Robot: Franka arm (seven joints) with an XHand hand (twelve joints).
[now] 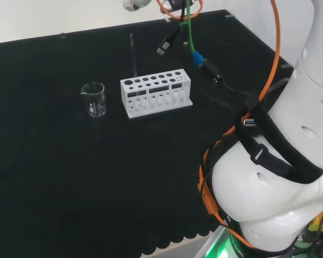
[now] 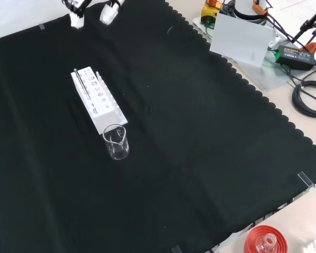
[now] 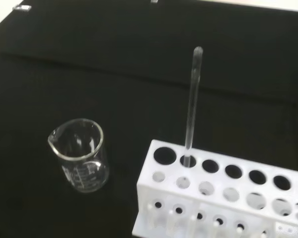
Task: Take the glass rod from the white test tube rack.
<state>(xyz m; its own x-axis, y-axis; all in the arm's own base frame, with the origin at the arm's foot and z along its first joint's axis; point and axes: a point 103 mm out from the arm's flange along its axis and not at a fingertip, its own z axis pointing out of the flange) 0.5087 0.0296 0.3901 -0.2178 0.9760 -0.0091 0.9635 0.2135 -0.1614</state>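
So, working outward from my end in the front view, the nearest thing on the black-clothed tabletop [image 2: 200, 158] is the small clear glass beaker [image 2: 116, 142], empty as far as I can see, standing just beside the near end of the white plastic test tube rack [image 2: 97, 99]. The thin clear glass rod [image 2: 82, 83] stands upright in a hole close to the rack's near end in that view; the wrist view puts it in the second hole of the back row, on the beaker's side of the rack, and it rises well above the top plate. Farthest off, at the top edge of the front view, the black and white robot hand [image 2: 76, 11] hangs well apart from the rack, with white fingers [image 2: 109, 12] pointing down. I see too little of them to tell whether they are spread or curled; they hold nothing.

My judgement: the task has barely begun. The rod sits untouched in the rack, so the approach, the pinch on the upper shaft and a straight lift are all left.
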